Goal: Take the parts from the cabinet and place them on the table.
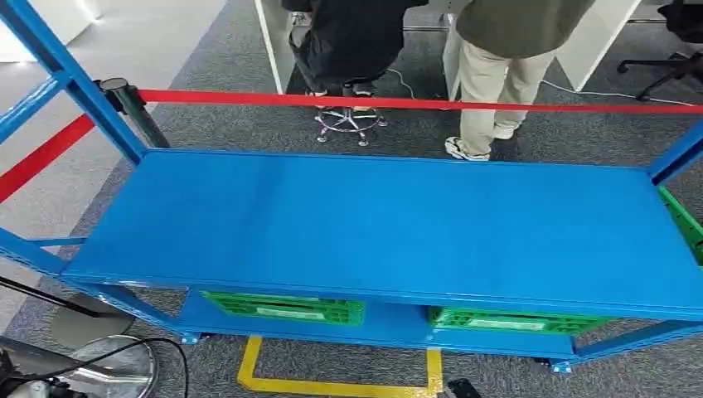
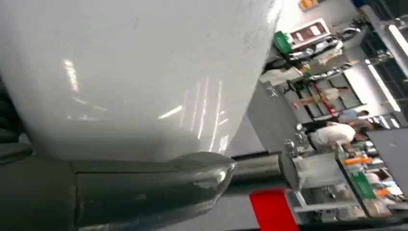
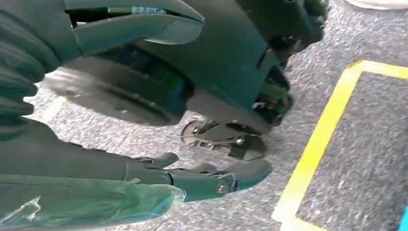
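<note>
On the grey carpet: blue shelf (image 1: 390, 220), top bare, green crates (image 1: 286, 308) on lower tier. Red tape (image 1: 414, 103) behind. Right robot hand (image 3: 144, 144) empty, fingers apart; left robot hand can't tell.

The blue metal shelf unit (image 1: 390, 224) stands on grey carpet floor (image 1: 249, 124). Its upper shelf surface is a flat blue panel, framed by blue uprights at the corners. On the lower shelf (image 1: 390, 325) sit two green plastic crates: the left crate (image 1: 286, 307) and the right crate (image 1: 510, 320), well apart, each with a pale label on its front face. Yellow floor tape (image 1: 336, 383) marks a rectangular outline on the carpet in front of the unit.
</note>
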`<state>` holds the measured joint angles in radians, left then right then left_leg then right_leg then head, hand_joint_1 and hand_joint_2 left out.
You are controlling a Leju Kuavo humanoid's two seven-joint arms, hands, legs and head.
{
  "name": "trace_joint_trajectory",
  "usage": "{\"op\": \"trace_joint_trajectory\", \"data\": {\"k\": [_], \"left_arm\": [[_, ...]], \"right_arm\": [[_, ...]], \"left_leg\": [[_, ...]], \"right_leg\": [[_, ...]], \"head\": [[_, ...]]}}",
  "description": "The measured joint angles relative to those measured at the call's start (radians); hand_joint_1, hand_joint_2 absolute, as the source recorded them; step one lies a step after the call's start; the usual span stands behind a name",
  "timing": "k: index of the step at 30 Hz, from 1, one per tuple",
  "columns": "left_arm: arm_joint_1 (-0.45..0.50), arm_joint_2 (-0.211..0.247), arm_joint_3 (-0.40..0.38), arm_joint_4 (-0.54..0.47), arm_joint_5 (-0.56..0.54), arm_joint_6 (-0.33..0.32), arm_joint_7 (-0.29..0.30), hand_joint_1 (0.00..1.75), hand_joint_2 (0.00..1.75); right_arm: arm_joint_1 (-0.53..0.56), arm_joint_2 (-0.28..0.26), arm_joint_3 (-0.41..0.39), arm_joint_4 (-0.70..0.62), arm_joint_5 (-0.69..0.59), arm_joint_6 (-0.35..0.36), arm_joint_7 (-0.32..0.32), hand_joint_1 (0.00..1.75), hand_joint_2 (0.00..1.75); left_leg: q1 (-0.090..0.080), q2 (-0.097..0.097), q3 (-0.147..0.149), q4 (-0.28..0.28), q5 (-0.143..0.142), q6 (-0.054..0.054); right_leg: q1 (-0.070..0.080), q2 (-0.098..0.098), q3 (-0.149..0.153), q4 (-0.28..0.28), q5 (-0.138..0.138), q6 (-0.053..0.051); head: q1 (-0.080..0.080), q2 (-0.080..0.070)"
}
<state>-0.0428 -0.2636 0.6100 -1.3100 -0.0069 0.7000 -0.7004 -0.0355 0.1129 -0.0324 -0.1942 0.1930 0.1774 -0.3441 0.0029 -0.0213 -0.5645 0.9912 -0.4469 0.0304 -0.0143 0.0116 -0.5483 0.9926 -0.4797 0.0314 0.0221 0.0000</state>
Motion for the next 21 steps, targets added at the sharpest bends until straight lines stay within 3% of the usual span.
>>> {"op": "trace_joint_trajectory", "data": {"k": [4, 6, 7, 8, 9, 13, 14, 15, 16, 21], "left_arm": [[-0.002, 0.0, -0.001, 0.0, -0.007, 0.0, 0.0, 1.75, 1.75], [-0.002, -0.001, -0.001, 0.0, -0.017, 0.0, 0.0, 1.75, 1.75], [-0.001, -0.002, -0.001, 0.0, -0.022, 0.0, 0.0, 1.75, 1.75], [-0.001, -0.003, -0.001, 0.0, -0.026, 0.0, 0.0, 1.75, 1.75], [-0.001, -0.003, -0.001, 0.0, -0.03, 0.0, 0.0, 1.75, 1.75], [-0.001, -0.003, -0.001, -0.002, -0.038, 0.0, 0.0, 1.75, 1.75], [-0.001, -0.006, -0.001, -0.003, -0.039, 0.0, 0.0, 1.75, 1.75], [-0.001, -0.008, 0.0, -0.005, -0.041, 0.0, 0.0, 1.75, 1.75], [-0.001, -0.009, 0.0, -0.005, -0.043, 0.0, 0.0, 1.75, 1.75], [-0.001, -0.01, 0.0, -0.005, -0.05, 0.0, 0.0, 1.75, 1.75]], "right_arm": [[0.001, 0.0, 0.0, 0.0, 0.0, -0.003, 0.0, 0.0, 1.75], [0.0, 0.0, 0.0, 0.0, -0.001, -0.004, -0.002, 0.0, 1.75], [0.001, -0.001, -0.001, 0.0, -0.002, -0.003, -0.003, 0.0, 1.75], [0.001, -0.001, -0.002, 0.0, -0.004, 0.001, -0.005, 0.0, 1.75], [0.001, -0.001, -0.004, 0.0, -0.007, 0.006, -0.009, 0.0, 1.75], [0.001, -0.001, -0.008, 0.0, -0.011, 0.01, -0.019, 0.0, 1.75], [0.001, -0.001, -0.01, 0.0, -0.011, 0.009, -0.021, 0.0, 1.75], [0.0, -0.001, -0.011, 0.0, -0.009, 0.008, -0.023, 0.0, 1.75], [0.001, -0.001, -0.011, 0.0, -0.007, 0.007, -0.026, 0.0, 1.75], [0.001, -0.001, -0.016, 0.0, -0.011, 0.018, -0.037, 0.0, 1.75]], "left_leg": [[0.004, 0.0, 0.003, -0.004, 0.0, 0.004], [0.007, 0.0, 0.003, -0.004, 0.001, -0.001], [0.009, 0.0, 0.003, -0.005, 0.001, -0.01], [0.011, 0.0, 0.002, -0.003, -0.002, -0.019], [0.01, 0.0, 0.001, 0.0, -0.004, -0.013], [0.006, 0.0, 0.0, -0.001, -0.004, -0.013], [0.009, 0.0, 0.0, -0.008, 0.001, -0.049], [0.009, 0.0, 0.0, -0.006, -0.001, -0.055], [0.008, 0.0, 0.0, -0.006, -0.003, -0.047], [0.003, 0.0, -0.004, 0.004, -0.007, -0.037]], "right_leg": [[0.006, 0.001, 0.0, 0.002, -0.002, -0.009], [0.011, 0.0, -0.001, 0.004, -0.004, -0.015], [0.012, 0.0, -0.001, 0.004, -0.004, -0.018], [0.01, 0.0, -0.001, 0.004, -0.004, -0.018], [0.01, 0.0, -0.002, 0.004, -0.004, -0.017], [0.008, 0.0, 0.0, 0.002, -0.002, -0.014], [0.013, 0.001, -0.002, 0.008, -0.008, -0.029], [0.011, -0.001, -0.003, 0.009, -0.007, -0.028], [0.01, -0.001, -0.002, 0.007, -0.007, -0.027], [0.004, -0.001, 0.0, 0.002, -0.003, -0.015]], "head": [[-0.001, 0.0], [-0.001, 0.0], [-0.001, 0.0], [0.0, 0.0], [-0.001, 0.0], [-0.001, 0.0], [0.0, 0.0], [0.001, 0.0], [0.0, 0.0], [0.0, 0.0]]}}
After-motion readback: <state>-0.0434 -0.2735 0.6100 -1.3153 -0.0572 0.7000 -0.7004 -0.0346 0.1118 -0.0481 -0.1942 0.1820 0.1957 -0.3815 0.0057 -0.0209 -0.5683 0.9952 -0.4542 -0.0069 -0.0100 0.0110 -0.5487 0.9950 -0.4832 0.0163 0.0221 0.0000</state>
